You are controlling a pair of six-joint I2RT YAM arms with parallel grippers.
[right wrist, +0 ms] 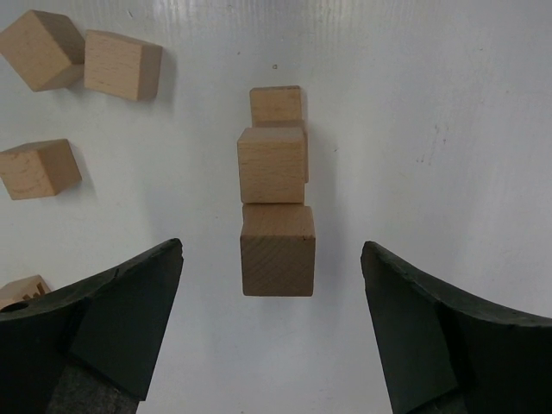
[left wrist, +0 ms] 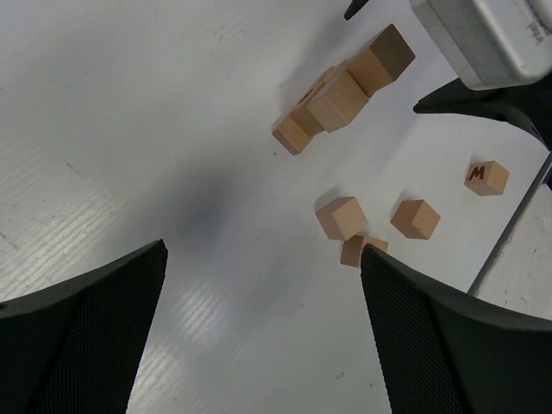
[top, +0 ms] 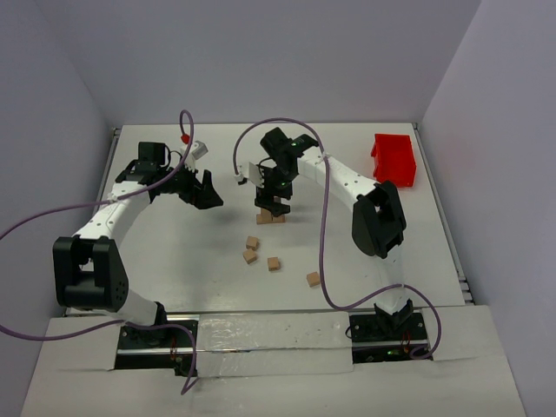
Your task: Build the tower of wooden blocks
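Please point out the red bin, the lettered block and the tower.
red bin (top: 398, 167), top external view, outer wall.
lettered block (left wrist: 486, 177), left wrist view, printed face.
tower (right wrist: 277, 250), right wrist view, nearest block.

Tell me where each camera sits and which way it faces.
Top external: high behind the robot, looking down at the table; left arm, right arm show.
Left wrist: over the table, angled toward the tower and loose blocks; own fingers below.
Right wrist: above the tower, looking down; own fingers either side.
Wrist views share the tower.
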